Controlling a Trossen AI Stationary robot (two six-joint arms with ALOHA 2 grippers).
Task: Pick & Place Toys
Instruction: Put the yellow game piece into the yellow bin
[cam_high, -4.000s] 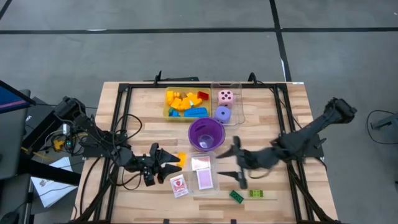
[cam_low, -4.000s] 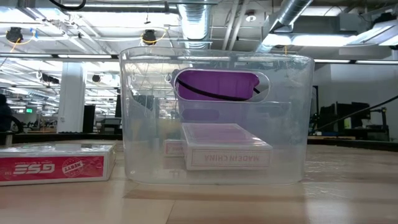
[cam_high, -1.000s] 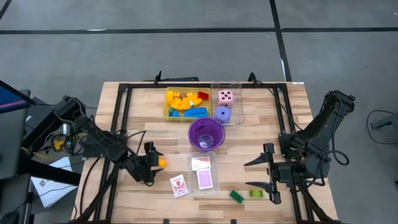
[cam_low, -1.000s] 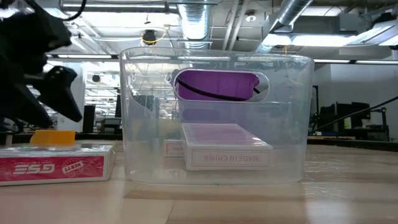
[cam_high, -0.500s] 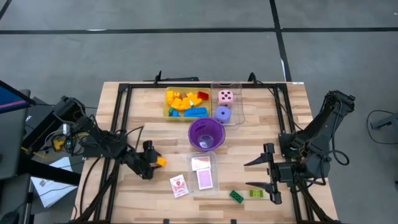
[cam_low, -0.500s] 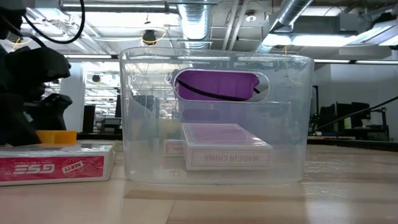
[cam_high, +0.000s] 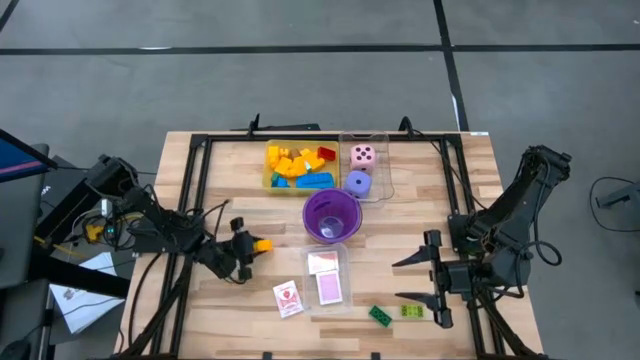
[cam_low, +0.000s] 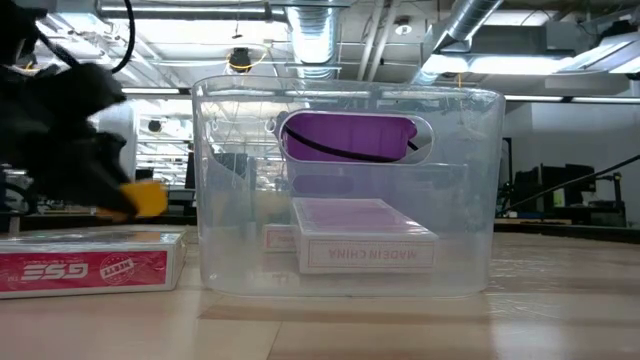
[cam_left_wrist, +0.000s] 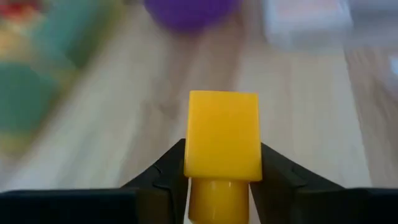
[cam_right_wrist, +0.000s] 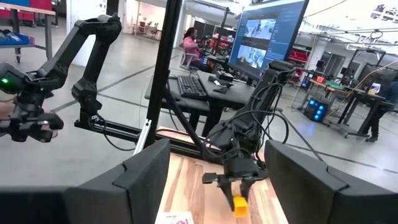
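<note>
Left arm: reaches in from the left edge of the worktop, forearm low and angled toward the middle.
Left gripper (cam_high: 248, 247): jaws closed on a yellow brick (cam_left_wrist: 223, 138), one finger on each side of it; the brick sticks out forward past the fingertips and is held clear of the worktop.
Right arm: folded back at the right side of the worktop, elbow raised, waiting.
Right gripper (cam_high: 420, 279): jaws spread wide, holding nothing, pointing toward the left arm.
</note>
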